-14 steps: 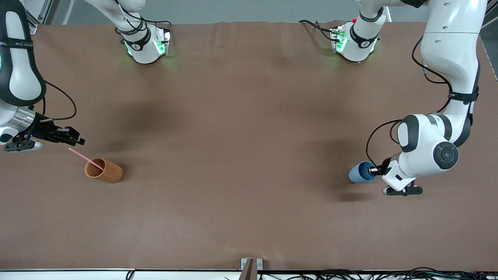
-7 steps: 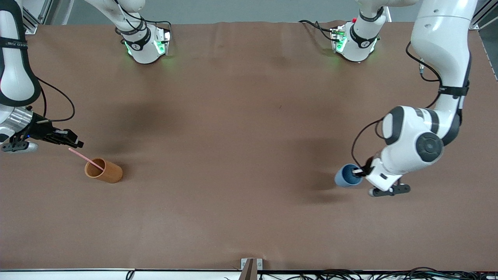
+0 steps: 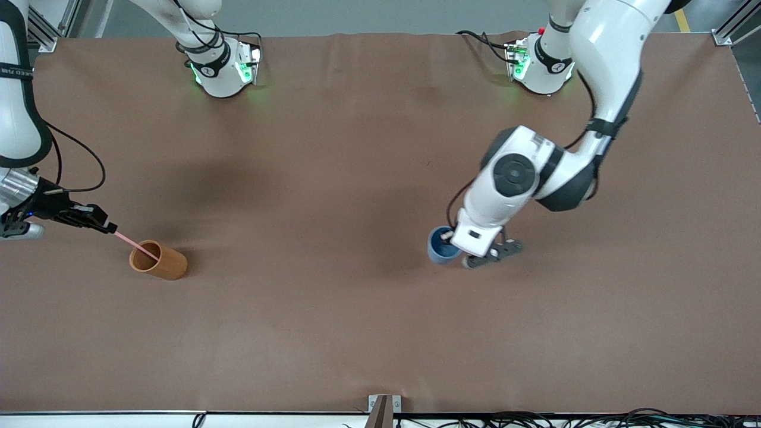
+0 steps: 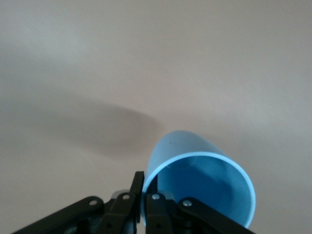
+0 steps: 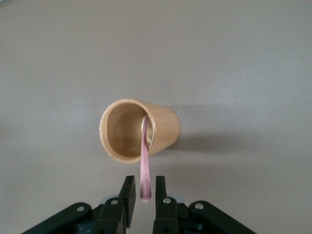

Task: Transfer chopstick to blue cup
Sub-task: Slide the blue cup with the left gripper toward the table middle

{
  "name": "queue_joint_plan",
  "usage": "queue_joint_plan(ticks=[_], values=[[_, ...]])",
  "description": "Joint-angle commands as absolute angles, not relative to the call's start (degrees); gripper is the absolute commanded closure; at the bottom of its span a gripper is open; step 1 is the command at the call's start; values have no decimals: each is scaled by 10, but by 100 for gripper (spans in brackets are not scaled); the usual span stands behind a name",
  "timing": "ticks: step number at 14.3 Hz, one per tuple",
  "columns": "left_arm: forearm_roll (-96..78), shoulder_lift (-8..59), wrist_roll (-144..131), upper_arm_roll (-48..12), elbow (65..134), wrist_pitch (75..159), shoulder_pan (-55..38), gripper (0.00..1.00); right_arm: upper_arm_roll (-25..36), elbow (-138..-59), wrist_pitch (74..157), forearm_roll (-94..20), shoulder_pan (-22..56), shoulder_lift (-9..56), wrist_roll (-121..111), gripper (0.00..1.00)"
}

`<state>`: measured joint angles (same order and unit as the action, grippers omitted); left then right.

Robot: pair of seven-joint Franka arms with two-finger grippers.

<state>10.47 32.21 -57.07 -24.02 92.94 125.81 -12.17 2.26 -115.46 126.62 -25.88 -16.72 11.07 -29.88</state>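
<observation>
The blue cup (image 3: 439, 246) hangs tilted over the middle of the table. My left gripper (image 3: 449, 238) is shut on its rim, one finger inside and one outside. The left wrist view shows the cup (image 4: 204, 180) and the left gripper (image 4: 145, 187). The pale-pink chopstick (image 3: 134, 244) leans in the orange-brown cup (image 3: 160, 261) at the right arm's end. My right gripper (image 3: 110, 227) is open, with the stick's upper end between its fingers and a gap on each side. The right wrist view shows the stick (image 5: 145, 165), the cup (image 5: 139, 127) and the right gripper (image 5: 144, 184).
The brown table cover (image 3: 333, 321) is bare between the two cups. The arm bases (image 3: 223, 71) stand along the edge farthest from the front camera. A small bracket (image 3: 383, 404) sits at the nearest edge.
My left arm has carried the blue cup from its own end toward the middle of the table. My right gripper has shifted until its fingers flank the stick's upper end.
</observation>
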Motion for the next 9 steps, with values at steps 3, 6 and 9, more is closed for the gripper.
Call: queue_joint_plan(ticks=[3, 6, 9], values=[[164, 390, -681, -243, 870, 1249, -185, 99, 16, -1143, 1257, -275, -177, 123, -311, 78], [171, 405, -706, -243, 865, 1251, -195, 99, 15, -1150, 1256, -275, -181, 122, -311, 77], [171, 419, -729, -243, 864, 1263, -206, 99, 15, -1150, 1255, -275, -180, 122, -309, 80]])
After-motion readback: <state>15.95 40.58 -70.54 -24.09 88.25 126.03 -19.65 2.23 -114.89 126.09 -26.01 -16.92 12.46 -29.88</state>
